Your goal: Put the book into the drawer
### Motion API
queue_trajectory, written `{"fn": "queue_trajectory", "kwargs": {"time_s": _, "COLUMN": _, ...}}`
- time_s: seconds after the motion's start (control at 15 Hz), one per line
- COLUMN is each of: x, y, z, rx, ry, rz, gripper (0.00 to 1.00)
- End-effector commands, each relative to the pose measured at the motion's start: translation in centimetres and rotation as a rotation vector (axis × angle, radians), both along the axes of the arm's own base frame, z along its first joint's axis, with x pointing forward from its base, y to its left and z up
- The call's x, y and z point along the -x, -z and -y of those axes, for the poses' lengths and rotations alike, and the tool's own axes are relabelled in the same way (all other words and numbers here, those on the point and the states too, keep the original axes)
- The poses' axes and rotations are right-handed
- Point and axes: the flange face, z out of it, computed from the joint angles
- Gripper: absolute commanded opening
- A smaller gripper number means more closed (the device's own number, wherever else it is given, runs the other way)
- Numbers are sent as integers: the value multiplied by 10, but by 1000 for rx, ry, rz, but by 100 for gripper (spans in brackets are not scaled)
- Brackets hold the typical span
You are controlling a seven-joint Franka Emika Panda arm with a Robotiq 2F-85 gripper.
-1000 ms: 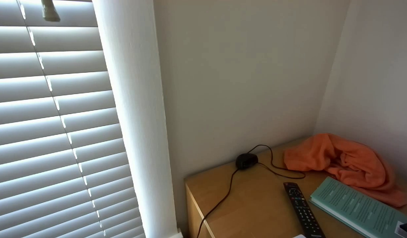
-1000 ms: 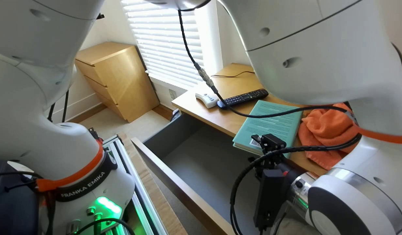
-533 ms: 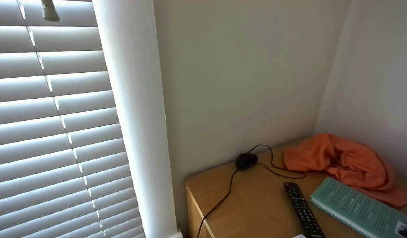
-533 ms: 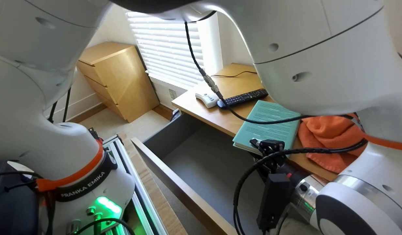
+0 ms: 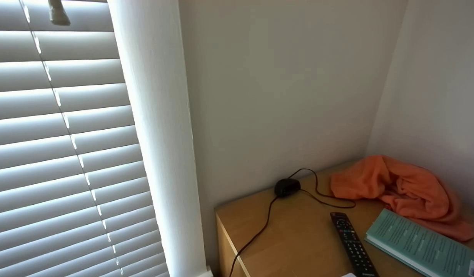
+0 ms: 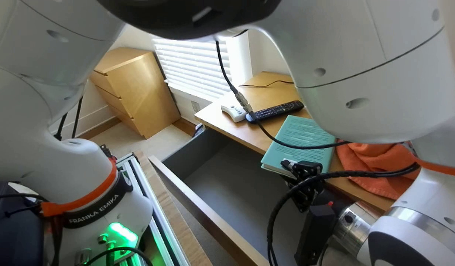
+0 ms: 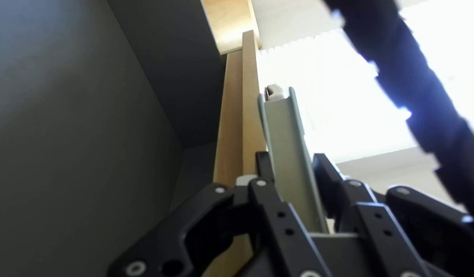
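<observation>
The teal book lies flat on the wooden cabinet top, its near end reaching over the open drawer. My gripper is shut on that near end from the drawer side, one finger above the cover and the other below. In the wrist view the pale page block of the book runs between the fingers of my gripper. The drawer's grey inside fills the left of that view. In an exterior view only the far part of the book shows.
A black remote and a white remote lie beside the book. An orange towel is bunched on its other side. Farther back sits a black device with a cable. Loose arm cables hang across the book.
The jaws have closed onto the book's near end, and the gripper has come down a little. In the last half second the book has slid slightly toward the drawer.
</observation>
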Motion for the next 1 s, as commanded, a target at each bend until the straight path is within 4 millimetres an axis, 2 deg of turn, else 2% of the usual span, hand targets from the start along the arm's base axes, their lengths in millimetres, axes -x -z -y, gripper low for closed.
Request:
{"fn": "queue_trajectory", "kwargs": {"time_s": 0.0, "x": 11, "y": 0, "z": 11, "rx": -52, "ry": -79, "rz": 0, "gripper": 7}}
{"fn": "queue_trajectory", "kwargs": {"time_s": 0.47, "x": 16, "y": -14, "z": 18, "rx": -65, "ry": -200, "rz": 9, "gripper": 7}}
{"fn": "queue_trajectory", "kwargs": {"time_s": 0.93, "x": 13, "y": -19, "z": 11, "rx": -96, "ry": -257, "rz": 70, "gripper": 7}}
